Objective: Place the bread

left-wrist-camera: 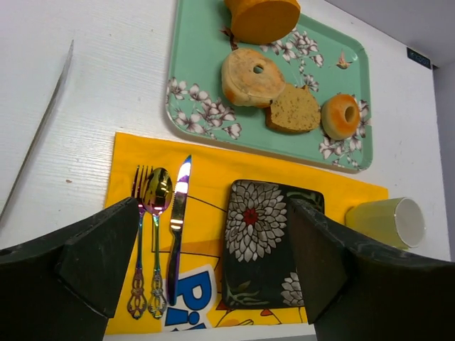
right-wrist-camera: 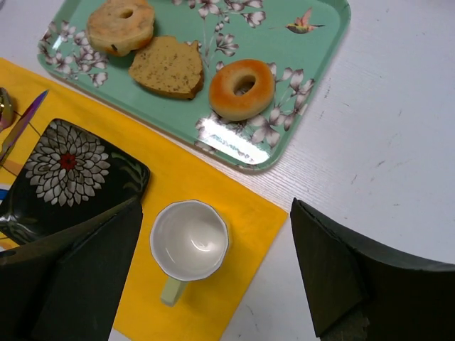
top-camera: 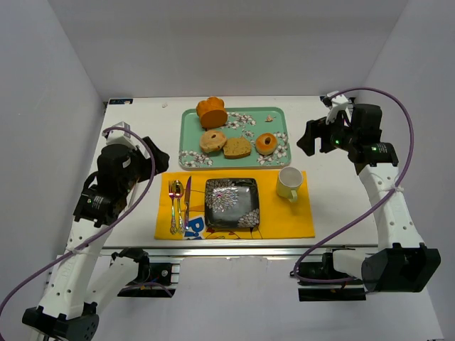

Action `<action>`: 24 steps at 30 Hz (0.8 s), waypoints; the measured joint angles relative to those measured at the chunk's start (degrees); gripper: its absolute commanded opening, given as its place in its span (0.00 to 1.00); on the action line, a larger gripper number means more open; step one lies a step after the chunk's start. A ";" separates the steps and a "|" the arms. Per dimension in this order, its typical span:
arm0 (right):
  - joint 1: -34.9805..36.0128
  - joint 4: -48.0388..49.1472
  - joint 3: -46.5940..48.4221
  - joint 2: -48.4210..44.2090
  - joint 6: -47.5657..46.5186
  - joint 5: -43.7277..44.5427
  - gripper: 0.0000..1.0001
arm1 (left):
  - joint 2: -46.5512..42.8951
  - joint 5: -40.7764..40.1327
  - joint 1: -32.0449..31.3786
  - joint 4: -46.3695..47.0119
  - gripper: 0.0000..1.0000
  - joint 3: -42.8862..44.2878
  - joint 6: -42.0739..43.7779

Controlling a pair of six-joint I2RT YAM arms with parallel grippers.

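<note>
The bread is all on the tray (top-camera: 274,117): the bagel (top-camera: 212,141) left of the tray's middle, the slice (top-camera: 237,148) at the middle and touching the bagel, the donut (top-camera: 266,143) toward the tray's right end, apart from the slice. I'm holding nothing. My left tool (left-wrist-camera: 213,249) is spread wide, off the tray's left side, and my right tool (right-wrist-camera: 217,249) is equally spread, off its right side. Both hang above the bench (top-camera: 128,121).

My worries:
- Closing on the bagel could drag the slice along, since they touch.
- The taller orange cake (top-camera: 212,111) stands at the tray's back edge just behind the bagel, and a deep reach could knock it.
- The cup (top-camera: 288,183), just in front of the tray's right end, could tip under a low carry.

Besides the bread, the tray holds only that cake. The plate (top-camera: 232,202), just in front of the tray on the yellow mat (top-camera: 284,217), has nothing on it, and I take it as the likely target. The cup is empty too.
</note>
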 measured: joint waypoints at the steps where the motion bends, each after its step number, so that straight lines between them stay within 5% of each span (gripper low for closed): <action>1: -0.02 0.17 -0.02 0.00 -0.11 -0.83 0.89 | 0.09 -0.35 0.02 -0.02 0.87 0.00 0.02; 2: -0.02 0.57 -0.15 -0.04 -0.44 -1.46 0.89 | 0.26 -0.68 0.00 -0.09 0.62 0.00 -0.02; 4: -0.07 2.23 -1.20 -0.63 -2.84 -4.81 0.81 | 0.87 -1.64 0.00 -0.22 0.28 0.02 0.22; 5: -0.13 2.82 -1.95 -1.11 -4.94 -7.58 0.56 | 1.36 -2.21 0.02 -0.31 0.14 0.07 0.11; 6: -0.13 3.30 -2.67 -1.57 -7.21 -9.62 0.37 | 2.10 -2.95 0.02 -0.46 0.04 0.09 0.15; 8: -0.13 4.74 -4.90 -2.93 -10.36 -15.06 0.00 | 3.80 -4.74 0.02 -1.11 0.00 0.09 0.55; 9: -0.11 5.57 -5.90 -3.34 -10.93 -17.68 0.00 | 4.87 -5.75 0.02 -1.53 0.00 0.09 0.70; 10: -0.02 6.45 -6.58 -3.43 -11.10 -20.41 0.00 | 5.86 -6.69 0.09 -1.90 0.02 0.09 0.96; 12: 0.20 8.00 -7.39 -2.91 -11.08 -24.06 0.58 | 7.48 -8.87 0.61 -2.84 0.28 0.07 1.62; 13: 0.37 8.61 -7.56 -2.12 -11.37 -25.73 0.72 | 8.20 -10.01 1.31 -3.45 0.56 0.04 1.95; 14: 0.46 9.14 -7.61 -1.33 -11.30 -26.71 0.80 | 8.87 -11.43 2.23 -4.28 0.65 0.04 2.56; 17: 0.79 9.51 -7.61 1.86 -13.16 -29.44 0.85 | 11.74 -14.08 6.84 -5.25 0.80 -0.72 4.72; 24: 0.79 9.01 -8.57 4.33 -17.16 -32.37 0.87 | 23.12 -8.63 22.86 -0.66 0.84 -8.24 16.31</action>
